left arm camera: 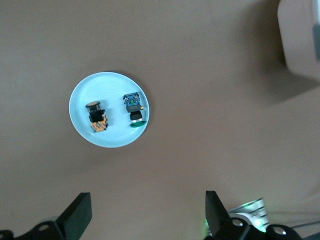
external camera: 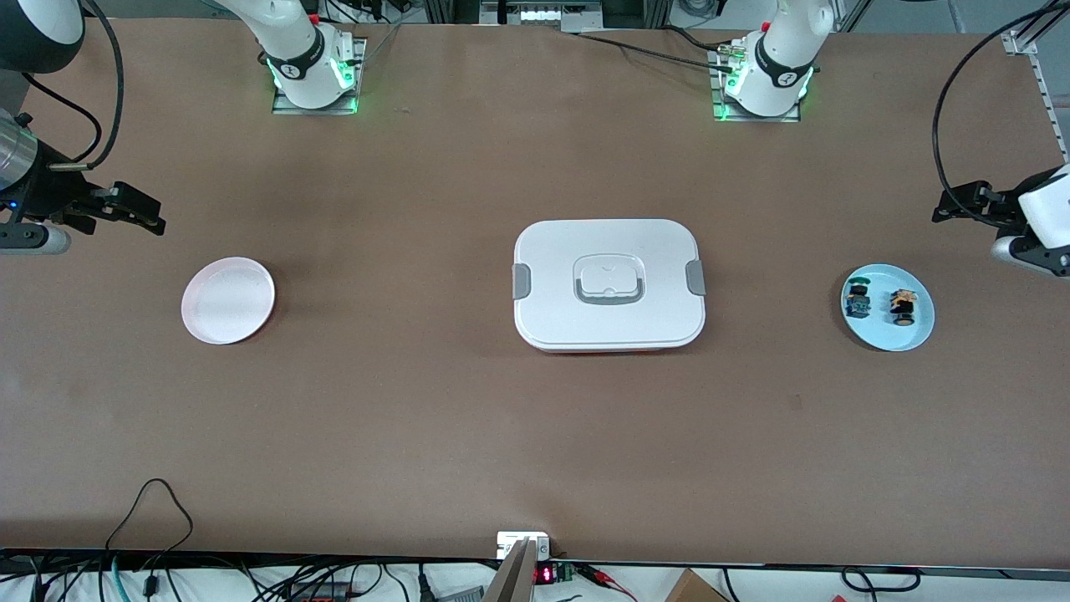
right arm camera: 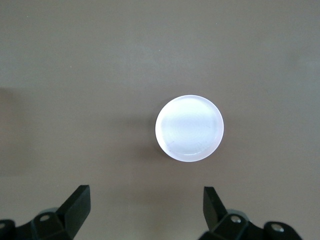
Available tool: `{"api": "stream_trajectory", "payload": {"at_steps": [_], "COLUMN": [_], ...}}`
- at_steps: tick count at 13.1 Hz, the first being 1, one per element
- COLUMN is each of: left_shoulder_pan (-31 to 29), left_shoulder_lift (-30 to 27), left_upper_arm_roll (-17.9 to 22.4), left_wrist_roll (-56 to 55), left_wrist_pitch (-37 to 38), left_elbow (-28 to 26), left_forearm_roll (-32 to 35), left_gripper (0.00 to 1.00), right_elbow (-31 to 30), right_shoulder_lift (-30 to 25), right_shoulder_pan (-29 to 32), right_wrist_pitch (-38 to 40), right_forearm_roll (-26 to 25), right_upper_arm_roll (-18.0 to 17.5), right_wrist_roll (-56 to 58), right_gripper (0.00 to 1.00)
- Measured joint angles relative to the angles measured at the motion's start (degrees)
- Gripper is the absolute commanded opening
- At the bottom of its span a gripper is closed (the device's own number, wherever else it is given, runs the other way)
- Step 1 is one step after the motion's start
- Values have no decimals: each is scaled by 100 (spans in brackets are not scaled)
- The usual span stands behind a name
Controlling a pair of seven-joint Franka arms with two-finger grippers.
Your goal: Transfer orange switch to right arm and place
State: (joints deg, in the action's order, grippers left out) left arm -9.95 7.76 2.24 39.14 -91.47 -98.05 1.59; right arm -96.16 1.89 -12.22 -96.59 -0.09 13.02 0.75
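Left wrist view shows the orange switch (left arm camera: 97, 117) on the blue plate (left arm camera: 80, 100), near the counter's left-arm edge. Left pincer (left arm camera: 145, 215) hangs wide; descend squarely, avoiding the green-capped switch (left arm camera: 134, 108). Right pincer (right arm camera: 145, 212) waits wide over the white plate (right arm camera: 189, 128).

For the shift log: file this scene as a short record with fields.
orange switch: on the light blue plate, beside the green-capped switch
pink plate: bare, toward the right arm's end
white lidded box: mid-table, closed
left hand: open, holding nothing, up above the table near the blue plate
right hand: open, holding nothing, up above the table near the pink plate
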Motion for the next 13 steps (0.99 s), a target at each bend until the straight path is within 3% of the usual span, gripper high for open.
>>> {"api": "stream_trajectory", "payload": {"at_steps": [3, 7, 13], "left_shoulder_pan": [-469, -641, -777], "left_shoulder_lift": [398, 1047, 1321], "left_upper_arm_roll": [13, 12, 10], "left_wrist_roll": [2376, 4796, 7019], "left_wrist_pitch": [-665, -1591, -3389], "left_elbow": [-454, -570, -1313], "left_forearm_roll": [0, 1, 1], "left_gripper": [100, 100, 100], "right_elbow": [0, 4, 113], "right_shoulder_lift": [0, 1, 0], "right_shoulder_pan": [-1, -1, -2], "right_wrist_pitch": [2, 3, 3], "right_forearm_roll": [0, 0, 0], "right_upper_arm_roll": [-1, -1, -2], "right_wrist_roll": [0, -3, -3], "right_gripper": [100, 100, 100]}}
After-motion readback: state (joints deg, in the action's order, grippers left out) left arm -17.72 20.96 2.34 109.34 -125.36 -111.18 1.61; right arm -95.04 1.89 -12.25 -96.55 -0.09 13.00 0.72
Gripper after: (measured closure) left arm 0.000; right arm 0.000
